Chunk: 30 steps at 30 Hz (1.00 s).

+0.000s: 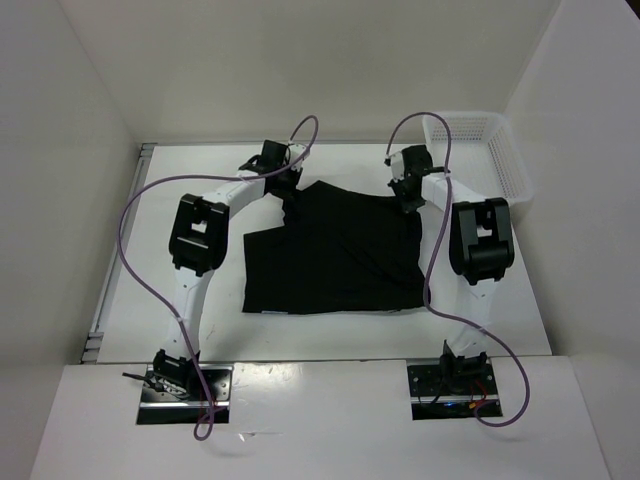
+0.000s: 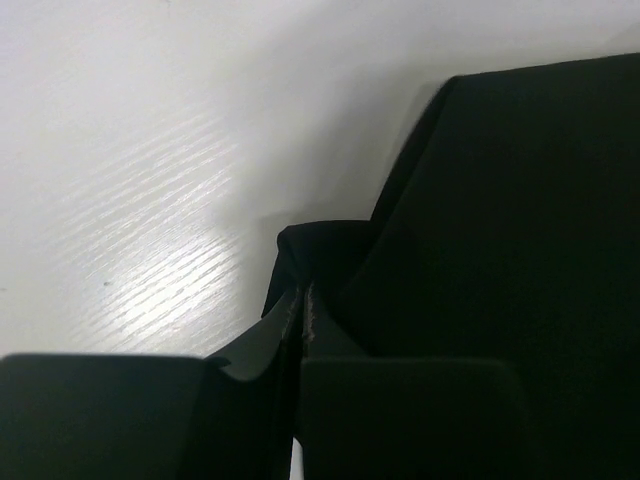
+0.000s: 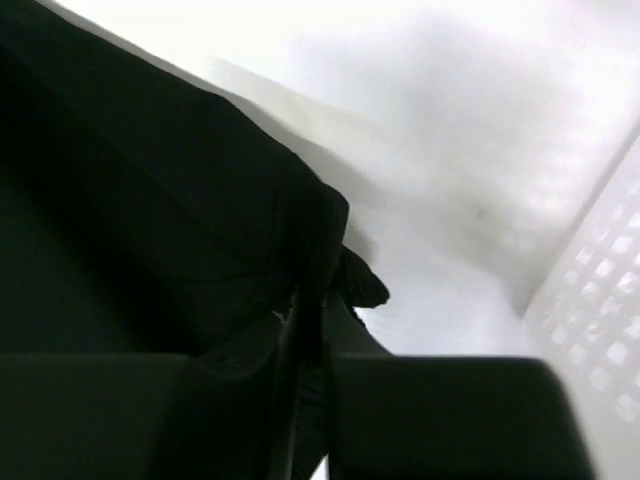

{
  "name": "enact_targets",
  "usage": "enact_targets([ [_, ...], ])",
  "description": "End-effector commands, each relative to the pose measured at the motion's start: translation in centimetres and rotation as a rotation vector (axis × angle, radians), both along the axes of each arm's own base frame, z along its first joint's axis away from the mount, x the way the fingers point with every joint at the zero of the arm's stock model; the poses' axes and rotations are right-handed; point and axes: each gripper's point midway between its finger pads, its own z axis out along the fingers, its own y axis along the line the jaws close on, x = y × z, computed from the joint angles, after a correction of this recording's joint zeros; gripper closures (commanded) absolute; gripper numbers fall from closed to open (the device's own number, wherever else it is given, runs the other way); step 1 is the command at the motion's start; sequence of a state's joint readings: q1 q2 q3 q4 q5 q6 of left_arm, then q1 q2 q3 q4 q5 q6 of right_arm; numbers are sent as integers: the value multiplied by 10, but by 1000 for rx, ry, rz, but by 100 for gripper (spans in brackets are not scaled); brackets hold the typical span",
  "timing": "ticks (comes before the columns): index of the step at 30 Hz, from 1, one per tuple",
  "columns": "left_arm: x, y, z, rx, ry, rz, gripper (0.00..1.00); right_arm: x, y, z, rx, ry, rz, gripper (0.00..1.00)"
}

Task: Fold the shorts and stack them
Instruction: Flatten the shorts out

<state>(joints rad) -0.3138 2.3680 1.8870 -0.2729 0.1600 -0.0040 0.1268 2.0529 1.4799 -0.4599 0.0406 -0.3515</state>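
Observation:
The black shorts (image 1: 335,250) lie spread on the white table, between the two arms. My left gripper (image 1: 290,205) is shut on the shorts' far left corner; in the left wrist view the fabric (image 2: 500,200) is pinched between the closed fingers (image 2: 330,350). My right gripper (image 1: 408,200) is shut on the far right corner; in the right wrist view the cloth (image 3: 150,200) bunches between the closed fingers (image 3: 360,340). Both corners are held at the shorts' far edge. No pale mark shows.
A white mesh basket (image 1: 478,150) stands at the far right corner, close to my right gripper; its wall shows in the right wrist view (image 3: 600,320). White walls enclose the table (image 1: 180,170) on three sides. Purple cables arc over both arms.

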Motion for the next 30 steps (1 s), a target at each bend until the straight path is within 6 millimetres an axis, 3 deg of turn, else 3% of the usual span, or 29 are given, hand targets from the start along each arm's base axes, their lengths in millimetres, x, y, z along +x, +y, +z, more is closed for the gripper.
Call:
enact_targets([
  [1, 30, 23, 89, -5, -171, 77, 100, 40, 16, 48, 0, -155, 22, 91],
  [2, 38, 32, 107, -8, -210, 101, 100, 52, 16, 70, 0, -210, 15, 95],
  [3, 43, 42, 124, -7, -239, 125, 100, 59, 17, 81, 5, -242, 15, 100],
  [5, 55, 69, 173, -5, -332, 195, 100, 73, 18, 123, 19, -341, -1, 100],
  [9, 53, 106, 230, 5, -429, 284, 100, 82, 29, 183, 66, -467, 16, 100],
  [12, 49, 126, 280, 0, -526, 341, 100, 84, 58, 240, 87, -588, 93, 100],
  [13, 49, 128, 309, -13, -584, 355, 100, 88, 66, 267, 102, -651, 104, 100],
  [15, 48, 152, 350, -18, -669, 412, 100, 84, 87, 303, 121, -726, 143, 100],
  [16, 46, 158, 365, -23, -693, 423, 100, 82, 93, 338, 145, -801, 159, 100],
  [17, 39, 159, 387, -34, -726, 425, 100, 81, 99, 348, 153, -821, 168, 100],
  [19, 19, 165, 410, -42, -734, 417, 100, 68, 119, 367, 177, -854, 226, 100],
  [21, 0, 156, 389, -46, -645, 359, 98, 57, 135, 355, 167, -816, 294, 100],
  [23, -34, 137, 335, -33, -498, 293, 89, 36, 162, 331, 134, -759, 413, 100],
  [24, -59, 129, 333, -41, -483, 264, 87, 25, 172, 319, 122, -728, 460, 100],
  [25, -79, 110, 305, -29, -408, 217, 84, 6, 190, 298, 93, -681, 541, 100],
  [26, -111, 103, 233, 17, -226, 179, 81, -6, 197, 284, 81, -643, 577, 100],
  [27, -133, 99, 207, 38, -155, 155, 78, -18, 204, 271, 77, -610, 615, 100],
  [28, -166, 91, 196, 53, -103, 114, 74, -39, 208, 247, 66, -551, 656, 100],
  [29, -197, 96, 151, 83, 19, 99, 64, -50, 206, 233, 66, -510, 681, 100],
  [30, -214, 99, 146, 80, 35, 91, 60, -67, 204, 200, 62, -432, 706, 100],
])
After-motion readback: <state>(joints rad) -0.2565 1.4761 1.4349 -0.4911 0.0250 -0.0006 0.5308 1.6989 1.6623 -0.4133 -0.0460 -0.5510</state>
